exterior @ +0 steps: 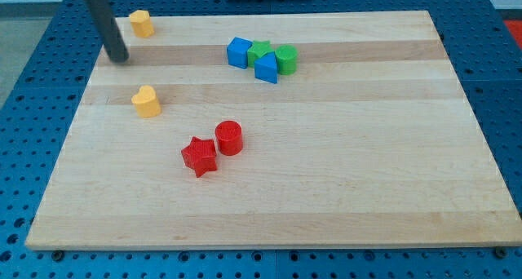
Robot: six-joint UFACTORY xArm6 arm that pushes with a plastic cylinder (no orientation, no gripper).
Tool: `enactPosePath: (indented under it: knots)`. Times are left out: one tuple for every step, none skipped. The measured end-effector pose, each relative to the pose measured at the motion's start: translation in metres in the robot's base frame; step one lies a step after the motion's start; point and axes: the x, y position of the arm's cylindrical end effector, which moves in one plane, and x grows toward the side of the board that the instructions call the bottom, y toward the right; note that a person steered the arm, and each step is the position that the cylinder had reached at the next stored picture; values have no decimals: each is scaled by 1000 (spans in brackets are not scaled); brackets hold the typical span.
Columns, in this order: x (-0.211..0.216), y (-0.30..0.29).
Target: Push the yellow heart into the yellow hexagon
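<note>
The yellow heart [147, 101] lies on the wooden board [342, 189] at the view's left. The yellow hexagon [141, 23] sits near the board's top left corner, well above the heart. My rod comes down from the view's top left, and my tip [120, 58] rests on the board between the two yellow blocks, a little to their left. It touches neither block.
A blue cube [238, 51], a green star [259, 50], a blue triangle-like block [267, 68] and a green cylinder [286, 59] cluster at the top middle. A red star [199, 156] and a red cylinder [229, 137] sit together at the lower middle.
</note>
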Motion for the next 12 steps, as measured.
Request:
enactPosePath:
  knots:
    - [103, 6]
    - [179, 47]
    - [156, 98]
    - [103, 101]
    - [68, 97]
    - [49, 84]
    - [81, 112]
    - [107, 99]
    - [85, 64]
    - [55, 48]
    - [25, 31]
    - [37, 28]
